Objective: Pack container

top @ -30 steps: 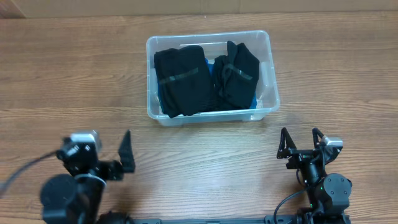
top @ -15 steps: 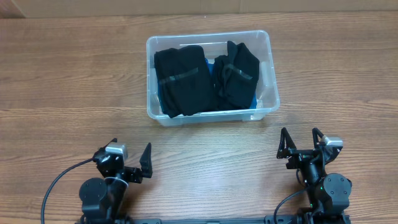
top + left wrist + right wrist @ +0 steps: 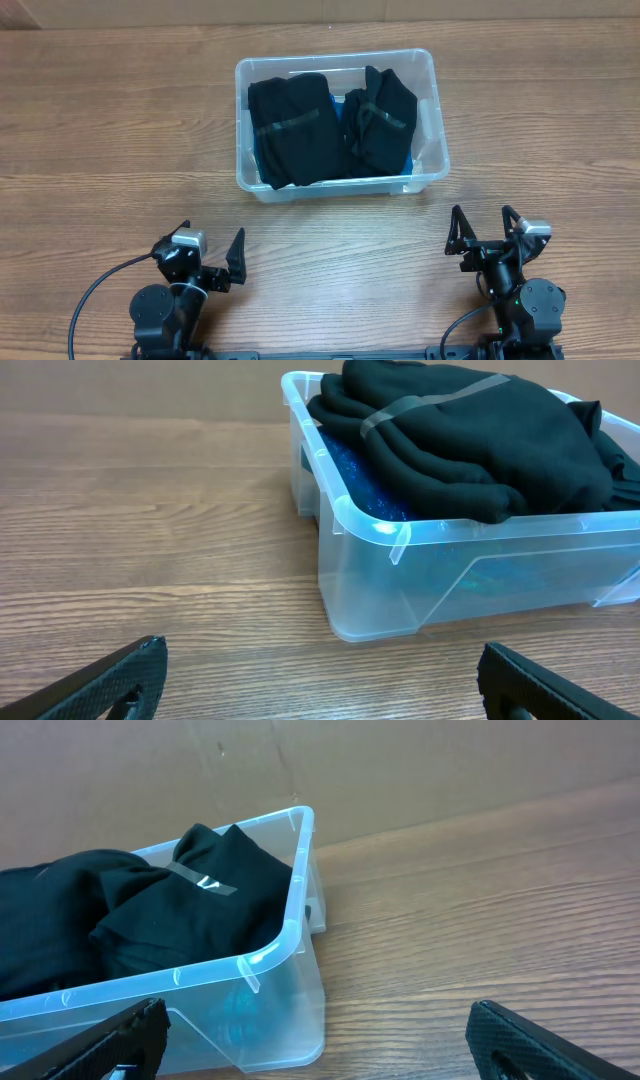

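Here's the clear plastic container (image 3: 338, 186), sitting on the wooden counter (image 3: 120, 120) up toward twelve o'clock in the overhead view, its long side running nine to three. Inside, two bundles of folded black clothing lie side by side, each crossed by a grey band: the bigger bundle (image 3: 292, 125) at the nine o'clock end, the smaller bundle (image 3: 382, 118) at the three o'clock end. A bit of something blue (image 3: 408, 160) peeks out under them at the five o'clock corner. Down at seven o'clock, the left fingers (image 3: 236, 258) are spread wide and gripping nothing, well apart from the container and pointing up toward it. At five o'clock, the right fingers (image 3: 456, 232) are likewise splayed wide and empty. From each wrist camera the two dark tips sit at the bottom corners, with bare counter between them and the container's near wall ahead.
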